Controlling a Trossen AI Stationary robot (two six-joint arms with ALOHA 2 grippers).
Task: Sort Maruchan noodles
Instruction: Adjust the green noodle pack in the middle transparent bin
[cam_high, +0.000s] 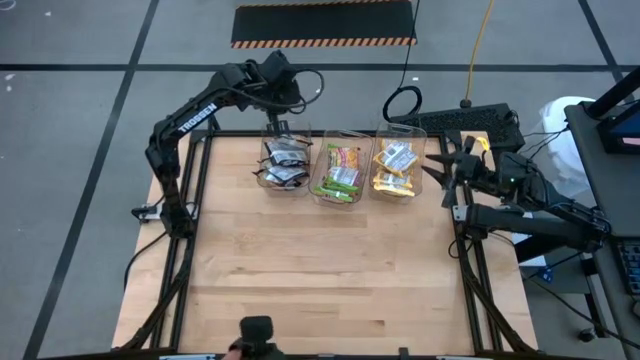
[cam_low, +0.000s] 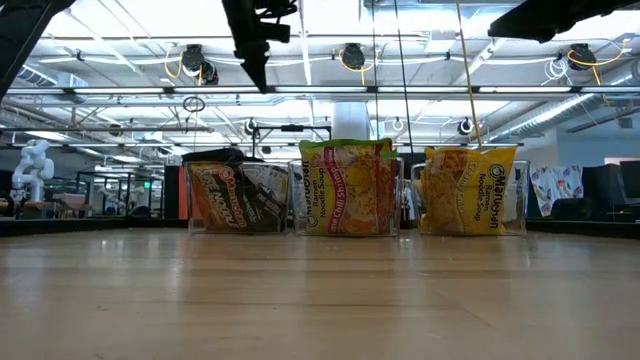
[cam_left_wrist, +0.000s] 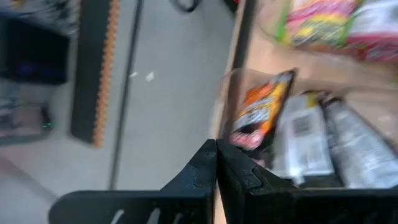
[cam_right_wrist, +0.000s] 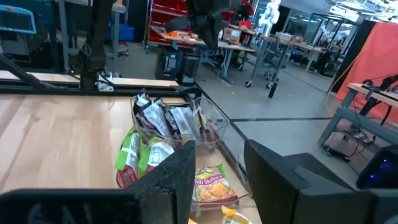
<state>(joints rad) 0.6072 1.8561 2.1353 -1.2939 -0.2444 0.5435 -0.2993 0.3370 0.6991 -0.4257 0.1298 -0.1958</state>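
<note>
Sorting looks complete: black Maruchan packets (cam_high: 284, 163) fill the left bin (cam_high: 263, 178), lime-green packets (cam_high: 341, 170) the middle bin (cam_high: 320, 192), yellow packets (cam_high: 394, 168) the right bin (cam_high: 410, 194), all at the far edge. The left gripper (cam_high: 275, 124) hangs pinched together and empty above the left bin. The right gripper (cam_high: 441, 167) waits spread wide beside the right bin. Judged next: retract both arms.

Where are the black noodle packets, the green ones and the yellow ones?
black packets (cam_high: 284, 163), high view, middle of the pile.
green packets (cam_high: 340, 168), high view, top packet.
yellow packets (cam_high: 394, 166), high view, top packet.
</note>
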